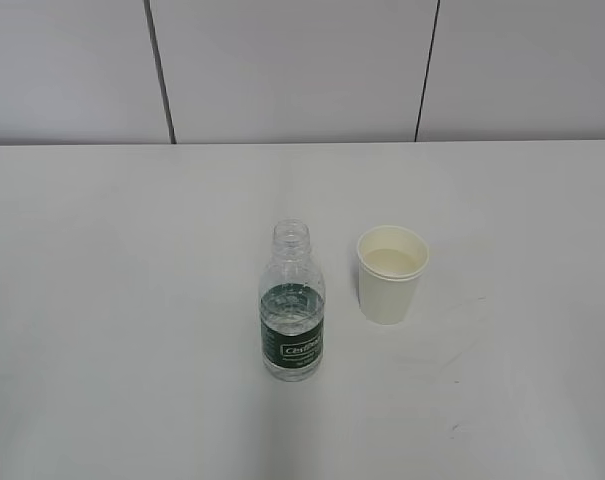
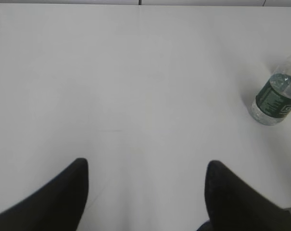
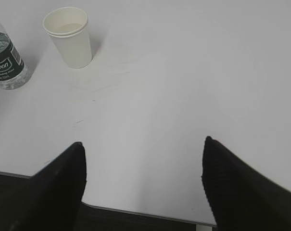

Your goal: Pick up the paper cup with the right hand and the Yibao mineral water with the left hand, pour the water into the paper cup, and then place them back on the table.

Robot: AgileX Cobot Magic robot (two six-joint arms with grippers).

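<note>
i see the yibao mineral water (image 1: 292,305) upright at frame centre, the paper cup (image 1: 391,272) just right of it, apart, on the table (image 1: 102,300). both the left hand (image 2: 145,192) and right hand (image 3: 143,185) hang spread, empty (right near the table's lower edge), with open room all round.

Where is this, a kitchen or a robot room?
Probably a robot test room: a bare white table against plain panelled walls, holding only a water bottle and a paper cup.
</note>
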